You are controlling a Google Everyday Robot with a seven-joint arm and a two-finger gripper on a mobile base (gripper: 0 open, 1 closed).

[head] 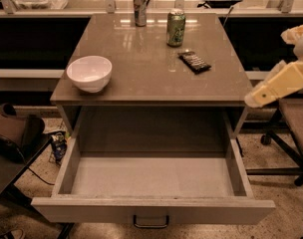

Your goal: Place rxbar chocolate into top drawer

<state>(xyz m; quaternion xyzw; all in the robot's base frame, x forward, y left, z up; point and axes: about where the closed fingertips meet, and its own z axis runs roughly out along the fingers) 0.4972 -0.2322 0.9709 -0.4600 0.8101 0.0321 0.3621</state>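
The rxbar chocolate [195,61] lies flat on the brown tabletop, right of centre, just in front of the green soda can [176,27]. The top drawer [152,210] is pulled wide open below the table; its pale inner bottom is bare and its dark handle sits centred on the front panel. My gripper [265,92] is a cream-coloured part reaching in from the right edge. It hangs off the table's right side, level with the front edge, well apart from the bar and holding nothing that I can see.
A white bowl [89,72] stands at the table's front left. A slim silver can [139,7] stands at the back. A dark chair with a bag [14,133] is at the left. An office chair [291,128] is at the right, below the arm.
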